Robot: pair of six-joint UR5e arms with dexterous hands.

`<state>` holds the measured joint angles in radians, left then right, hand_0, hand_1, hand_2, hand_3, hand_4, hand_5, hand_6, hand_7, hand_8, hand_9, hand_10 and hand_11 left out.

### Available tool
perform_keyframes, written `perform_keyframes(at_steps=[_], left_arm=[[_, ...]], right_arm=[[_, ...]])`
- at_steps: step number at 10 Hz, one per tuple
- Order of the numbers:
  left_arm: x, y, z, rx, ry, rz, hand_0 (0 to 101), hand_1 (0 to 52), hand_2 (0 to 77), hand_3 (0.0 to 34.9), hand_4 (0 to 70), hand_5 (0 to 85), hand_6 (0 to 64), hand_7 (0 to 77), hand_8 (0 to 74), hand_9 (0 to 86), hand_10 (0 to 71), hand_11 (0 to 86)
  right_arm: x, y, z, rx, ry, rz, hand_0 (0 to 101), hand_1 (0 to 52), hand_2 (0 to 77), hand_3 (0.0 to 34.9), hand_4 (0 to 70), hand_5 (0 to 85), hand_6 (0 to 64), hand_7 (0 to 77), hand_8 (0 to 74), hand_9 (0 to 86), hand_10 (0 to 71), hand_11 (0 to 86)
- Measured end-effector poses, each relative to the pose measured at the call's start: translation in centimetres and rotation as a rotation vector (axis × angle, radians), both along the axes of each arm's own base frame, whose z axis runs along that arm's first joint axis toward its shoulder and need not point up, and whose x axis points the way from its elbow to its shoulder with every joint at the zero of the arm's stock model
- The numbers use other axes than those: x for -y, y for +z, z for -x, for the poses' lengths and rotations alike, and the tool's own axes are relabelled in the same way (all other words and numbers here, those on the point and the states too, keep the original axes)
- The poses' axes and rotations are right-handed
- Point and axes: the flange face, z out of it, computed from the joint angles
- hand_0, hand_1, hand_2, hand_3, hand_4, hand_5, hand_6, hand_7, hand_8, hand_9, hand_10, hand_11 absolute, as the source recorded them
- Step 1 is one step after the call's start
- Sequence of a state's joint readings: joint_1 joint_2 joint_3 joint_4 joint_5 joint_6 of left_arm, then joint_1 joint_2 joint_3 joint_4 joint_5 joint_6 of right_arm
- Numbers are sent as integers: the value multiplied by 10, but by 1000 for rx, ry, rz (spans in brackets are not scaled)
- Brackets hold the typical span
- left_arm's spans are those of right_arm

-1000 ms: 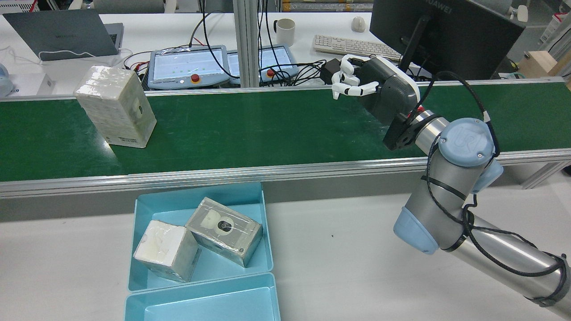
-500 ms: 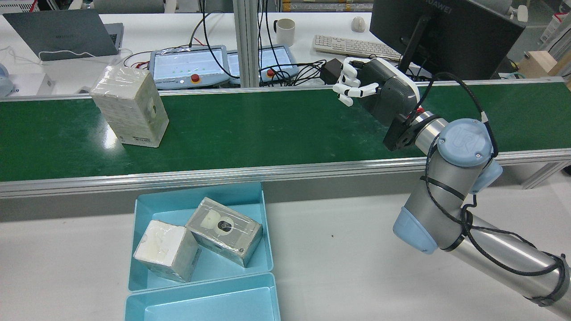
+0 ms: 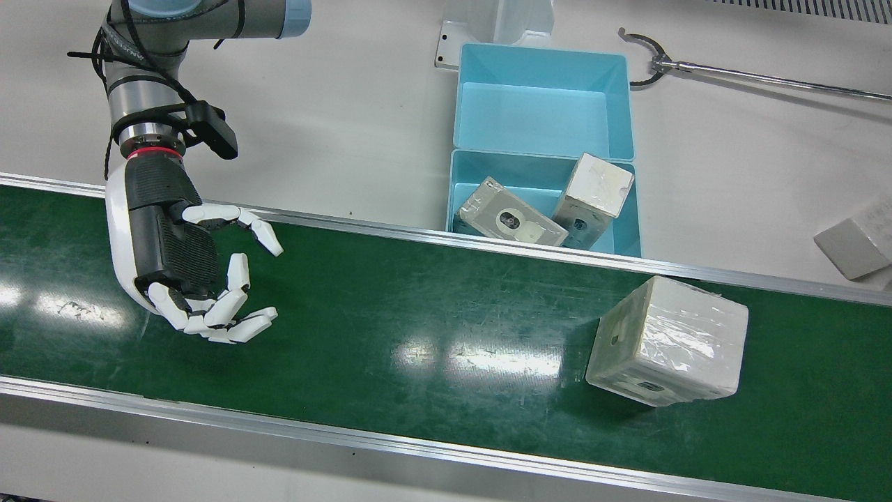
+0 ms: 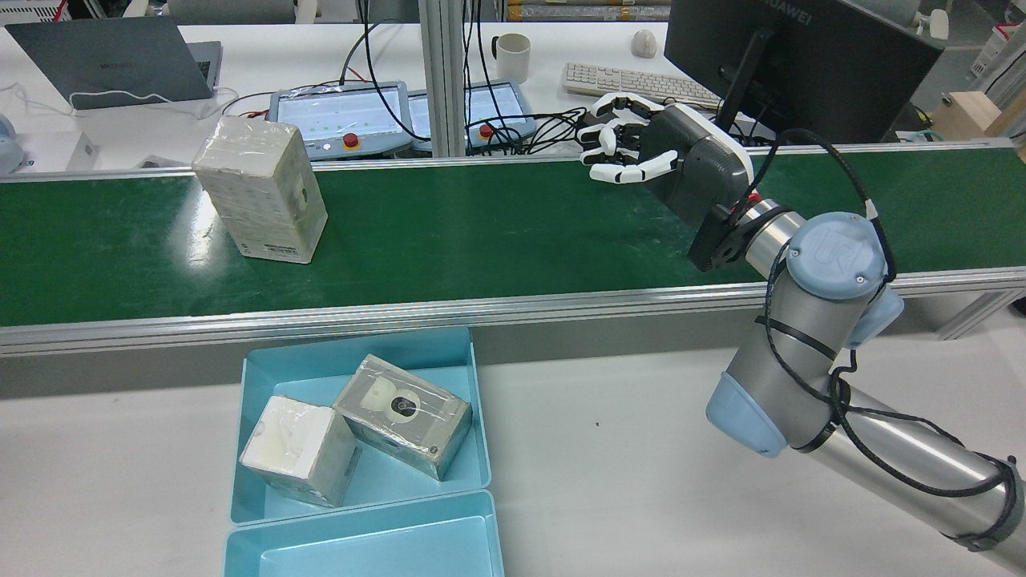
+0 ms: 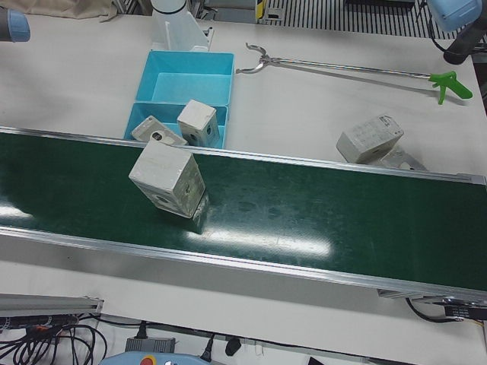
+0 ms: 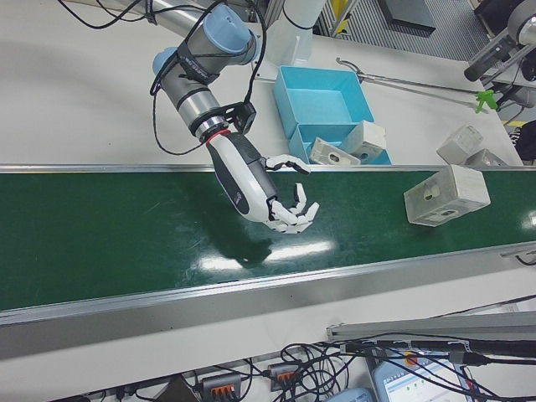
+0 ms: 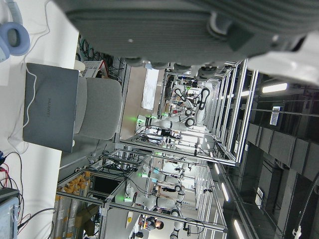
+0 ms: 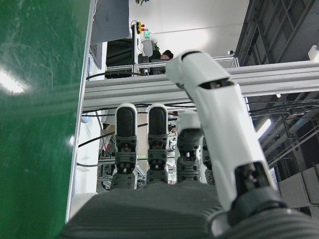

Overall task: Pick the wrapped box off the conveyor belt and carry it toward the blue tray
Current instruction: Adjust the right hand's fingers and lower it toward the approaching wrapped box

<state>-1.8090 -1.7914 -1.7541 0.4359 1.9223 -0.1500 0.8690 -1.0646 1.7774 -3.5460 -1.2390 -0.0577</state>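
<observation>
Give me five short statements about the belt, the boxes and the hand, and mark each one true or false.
1. The right hand holds the wrapped box. False: the hand is open over the conveyor belt, and the box stands well apart from it.
2. Two wrapped boxes lie in the blue tray next to the belt. True.
3. The second blue tray is full of boxes. False: nothing shows inside it.
4. The wrapped box on the belt stands upright on one end, as the rear view shows. True.
5. A reaching tool with a green handle lies on the belt. False: it lies on the white table beyond the belt.
</observation>
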Motion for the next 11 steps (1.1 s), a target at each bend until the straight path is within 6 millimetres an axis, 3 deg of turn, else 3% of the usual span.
perform_keyframes(at_steps=[1,2,3,4,5,6,9,11], left_arm=[[0,0,0,0,0,0,0,0,5,0,0,11,0,5,5,0,5,0],[0,0,0,0,0,0,0,0,5,0,0,11,0,5,5,0,5,0],[0,0,0,0,0,0,0,0,5,0,0,11,0,0,5,0,5,0],[0,0,0,0,0,0,0,0,5,0,0,11,0,0,0,0,5,0],[0,0,0,0,0,0,0,0,5,0,0,11,0,0,0,0,0,0],[0,0,0,0,0,0,0,0,5,0,0,11,0,5,0,0,0,0],[0,0,0,0,0,0,0,0,5,0,0,11,0,0,5,0,5,0],[0,0,0,0,0,0,0,0,5,0,0,11,0,0,0,0,5,0]], right_arm=[[0,-1,1,0,-1,-3,535,235,240,121,33,371,436,365,44,278,33,295],[1,-1,3,4,-2,-10,535,235,240,121,33,371,436,365,44,278,33,295],[1,-1,6,9,-4,-21,506,180,213,129,65,245,355,284,0,136,0,125],[1,-1,8,12,-6,-28,484,153,180,105,60,191,256,175,0,16,0,16],[1,-1,9,13,-9,-31,467,98,131,100,93,251,109,136,0,27,0,16],[1,-2,11,13,-11,-34,481,158,164,97,109,267,38,202,0,49,0,16],[-1,-7,17,7,-17,-45,481,158,169,84,109,267,33,196,0,49,0,16],[-3,-7,26,-1,-25,-47,480,153,180,110,109,267,38,207,0,49,0,16]])
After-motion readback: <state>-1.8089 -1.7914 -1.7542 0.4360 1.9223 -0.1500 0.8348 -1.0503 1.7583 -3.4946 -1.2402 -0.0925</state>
